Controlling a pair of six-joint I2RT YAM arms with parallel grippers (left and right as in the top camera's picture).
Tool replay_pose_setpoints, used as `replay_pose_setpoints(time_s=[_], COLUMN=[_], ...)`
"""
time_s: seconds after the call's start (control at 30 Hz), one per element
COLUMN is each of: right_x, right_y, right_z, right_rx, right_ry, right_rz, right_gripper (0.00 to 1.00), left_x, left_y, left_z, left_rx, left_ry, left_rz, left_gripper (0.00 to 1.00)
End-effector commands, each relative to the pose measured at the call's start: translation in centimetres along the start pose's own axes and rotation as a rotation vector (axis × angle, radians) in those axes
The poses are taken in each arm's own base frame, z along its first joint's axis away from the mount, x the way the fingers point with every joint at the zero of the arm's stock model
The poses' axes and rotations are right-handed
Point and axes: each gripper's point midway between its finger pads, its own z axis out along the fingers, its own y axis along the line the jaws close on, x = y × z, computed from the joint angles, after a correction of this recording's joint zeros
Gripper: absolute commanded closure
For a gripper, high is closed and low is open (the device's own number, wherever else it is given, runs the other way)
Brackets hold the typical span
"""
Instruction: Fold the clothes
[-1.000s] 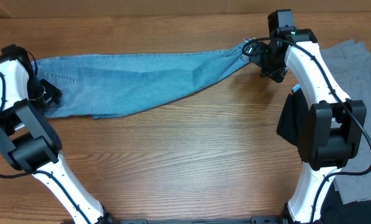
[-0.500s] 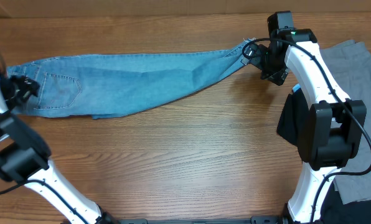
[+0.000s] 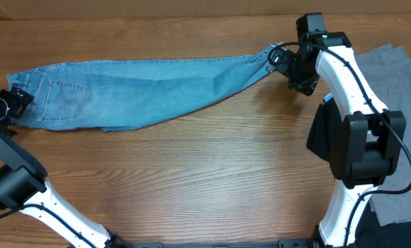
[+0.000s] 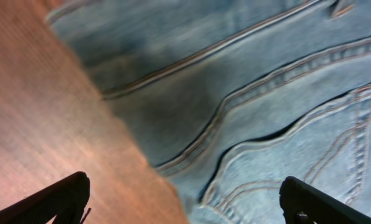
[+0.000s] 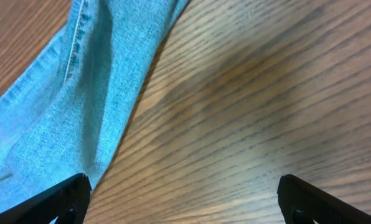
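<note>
Wooden table point(image 3: 212, 179) beneath everything. Light blue denim jeans point(image 3: 150, 89) laid out long across its far part, stitched back pocket point(image 3: 65, 98) toward the left end. Grey garment point(image 3: 398, 83) at the right edge, black garment point(image 3: 319, 138) beside it. Left gripper point(image 4: 185, 199) spread wide over the waist end, pinching nothing. Right gripper point(image 5: 185, 199) likewise spread by the leg end.

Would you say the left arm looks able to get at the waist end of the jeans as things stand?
Probably yes. The left gripper is open, right at the waist end of the jeans, beside the stitched back pocket. Nothing lies over that end; only bare wooden table surrounds it.
</note>
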Motion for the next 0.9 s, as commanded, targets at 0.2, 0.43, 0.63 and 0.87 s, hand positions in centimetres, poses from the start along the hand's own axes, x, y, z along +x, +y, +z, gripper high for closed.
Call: replay_pose_setpoints(time_s=[0.2, 0.43, 0.63, 0.87], right_x=[-0.3, -0.1, 0.2, 0.6], right_y=[0.8, 0.7, 0.5, 0.1], right_z=[-0.8, -0.8, -0.8, -0.8], right_rx=[-0.024, -0.019, -0.009, 0.003], right_ry=[-0.014, -0.007, 0.006, 0.024], right_rz=[-0.015, -0.014, -0.012, -0.009], right_gripper=[0.00, 0.00, 0.00, 0.00], left_x=[0.8, 1.7, 1.4, 0.7], left_y=[0.4, 1.5, 1.5, 0.7], left_z=[3.2, 5.9, 6.8, 5.7], left_rx=[-0.002, -0.038, -0.034, -0.011], left_ry=[0.060, 0.117, 0.111, 0.100], left_rz=[0.014, 0.003, 0.008, 0.010], left_gripper=[0.02, 0.02, 0.19, 0.96])
